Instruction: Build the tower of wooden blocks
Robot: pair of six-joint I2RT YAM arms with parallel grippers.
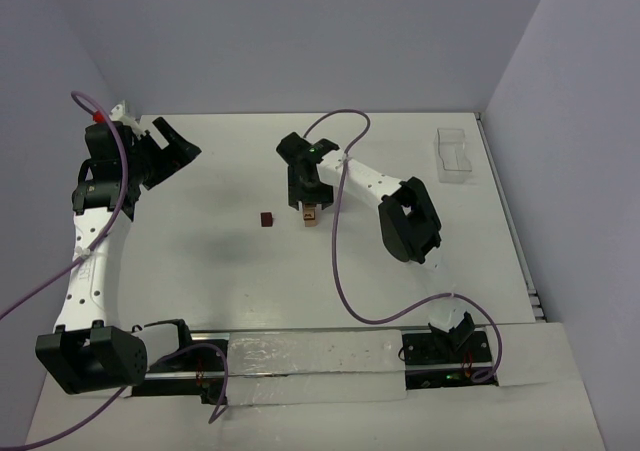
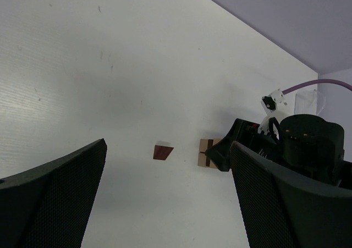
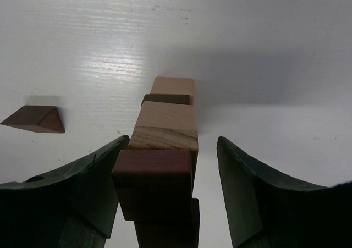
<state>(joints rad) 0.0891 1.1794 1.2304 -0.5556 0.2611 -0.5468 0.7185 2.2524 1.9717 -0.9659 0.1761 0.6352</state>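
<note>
The tower [image 1: 310, 214] is a slim column of tan and dark wood blocks near the table's middle, also seen in the left wrist view [image 2: 205, 152]. My right gripper [image 1: 305, 196] hangs directly over it. In the right wrist view its jaws [image 3: 173, 149] straddle the column's top. A reddish-brown cube [image 3: 154, 185] sits there against the left finger [image 3: 93, 176], shifted slightly left of the tan block [image 3: 165, 121] under it. A clear gap separates it from the right finger [image 3: 247, 187]. My left gripper [image 1: 175, 151] is open, far left of the tower.
A loose dark reddish-brown block [image 1: 266, 218] lies on the table just left of the tower; it looks wedge-shaped in the right wrist view [image 3: 36, 119]. A clear plastic tray [image 1: 455, 153] stands at the back right corner. Purple cables loop over the table near both arms.
</note>
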